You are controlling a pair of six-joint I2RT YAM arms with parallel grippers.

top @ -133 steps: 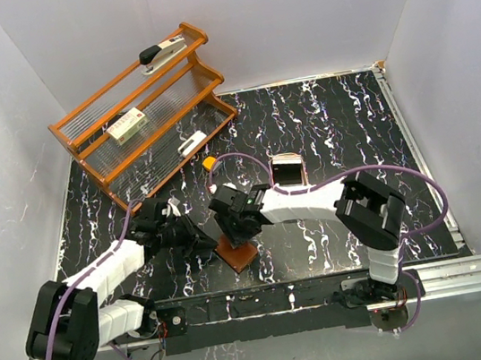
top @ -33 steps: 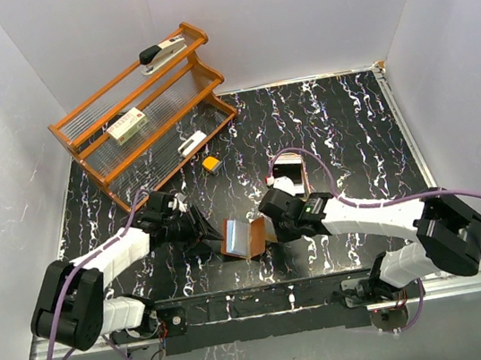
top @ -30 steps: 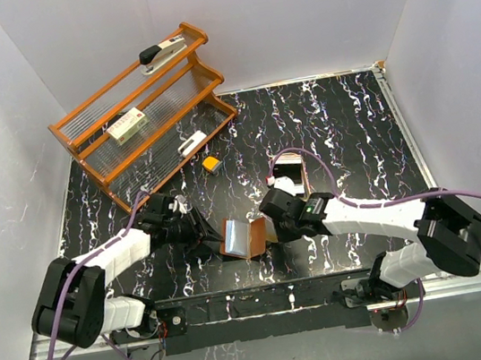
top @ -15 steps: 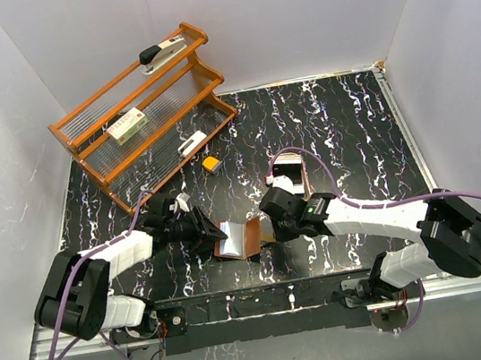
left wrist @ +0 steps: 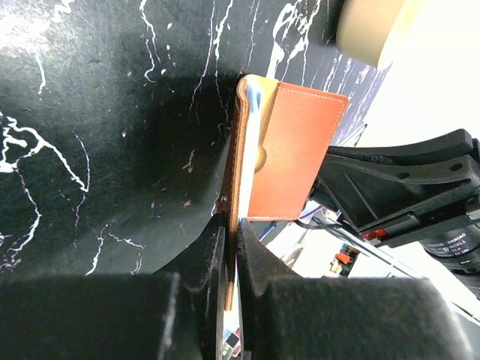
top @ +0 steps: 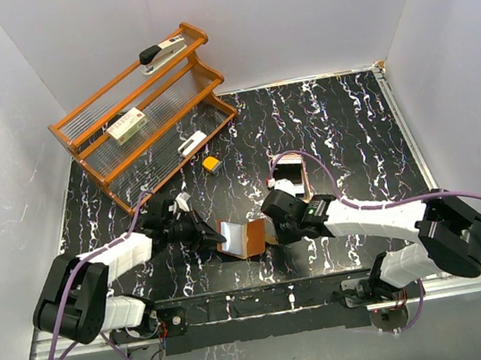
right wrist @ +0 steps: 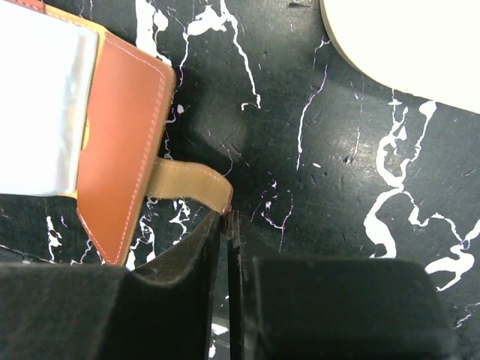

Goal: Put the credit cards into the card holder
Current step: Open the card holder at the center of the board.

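Pinching the card holder [top: 251, 238] from both sides, the two arms meet at 6 o'clock on the black marbled table [top: 340, 120], near the front edge. The holder is half open and partly raised off the table.

The left gripper [top: 211, 235] comes in from 9 o'clock. In the left wrist view its [left wrist: 231, 225] jaws are almost fully closed on the edge of the holder's [left wrist: 289, 150] left flap. A silvery white credit card [left wrist: 246, 172] lies flat against the inside of that flap. Cannot tell if the card itself is pinched too.

The right gripper [top: 272, 227] comes in from 3 o'clock. In the right wrist view its [right wrist: 226, 214] jaws are closed down to a slit on the end of the short tan closing tab [right wrist: 187, 186]. The tab curves up from the brown leather panel [right wrist: 124, 135]. A shiny silvery panel [right wrist: 37, 112] sits at 9 o'clock of that leather; unclear if it is card or pocket.

The tan tray [top: 303, 170] is at 1 o'clock of the holder, apart from it; it holds something pale, too small to tell. A yellow-orange block [top: 211, 163] is at 12 o'clock of the holder. A wooden rack [top: 98, 165] stands at 10 o'clock on the table, with a stapler [top: 162, 51] on top.
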